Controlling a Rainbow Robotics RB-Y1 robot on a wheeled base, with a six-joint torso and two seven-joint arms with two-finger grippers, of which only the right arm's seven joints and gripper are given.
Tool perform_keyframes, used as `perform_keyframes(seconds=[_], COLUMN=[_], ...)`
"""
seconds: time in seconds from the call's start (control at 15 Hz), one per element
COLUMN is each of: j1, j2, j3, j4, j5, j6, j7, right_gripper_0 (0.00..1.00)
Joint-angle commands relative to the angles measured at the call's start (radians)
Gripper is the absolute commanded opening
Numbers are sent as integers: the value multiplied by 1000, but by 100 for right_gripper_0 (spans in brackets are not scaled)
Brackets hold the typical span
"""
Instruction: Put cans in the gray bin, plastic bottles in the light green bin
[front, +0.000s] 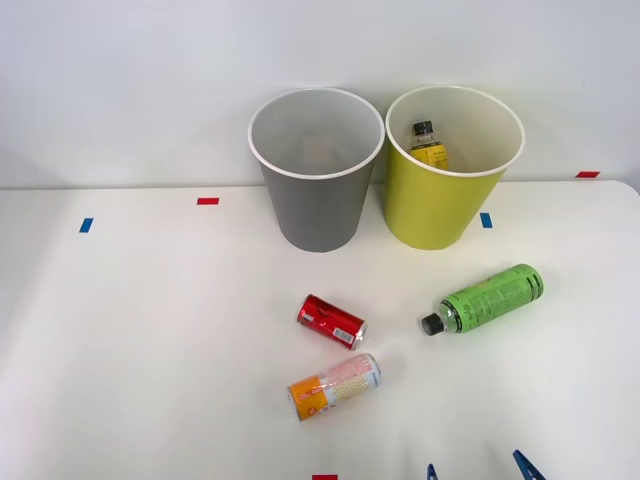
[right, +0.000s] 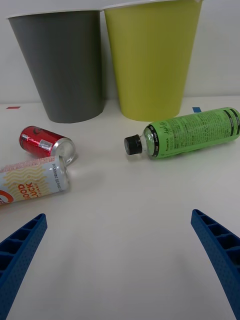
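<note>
My right gripper (right: 120, 260) is spread wide with nothing between the fingers, sitting low near the table's (front: 150, 350) front edge. Green bottle (front: 485, 297) lies on its side ahead of it, cap toward the cans, well clear of both bins. Red can (front: 331, 321) and orange can (front: 335, 385) also lie flat, just beside each other (in the wrist view their ends look nearly touching, can't tell for sure). Yellow bottle (front: 429, 144) is already inside the light green bin (front: 440, 215). Gray bin (front: 318, 205) looks empty from here.

Risks, my guess: everything left is round and lying down, so a finger nudging one side would roll it away instead of pinching it. Going for either can, a wide-open finger could clip its neighbor and push it off. The bins stand just beside each other, rims nearly meeting, so a sloppy release could drop an item in the wrong one or bounce it off a rim.

Count: two cans, both on the table. Two bottles, one binned, one out. Two bins.
</note>
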Motion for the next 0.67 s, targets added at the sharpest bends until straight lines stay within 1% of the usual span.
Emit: perform_keyframes(seconds=[0.07,0.67], j1=[0,0], j2=[0,0], j3=[0,0], j4=[0,0], j5=[0,0], j6=[0,0], j7=[0,0], right_gripper_0=[100,100])
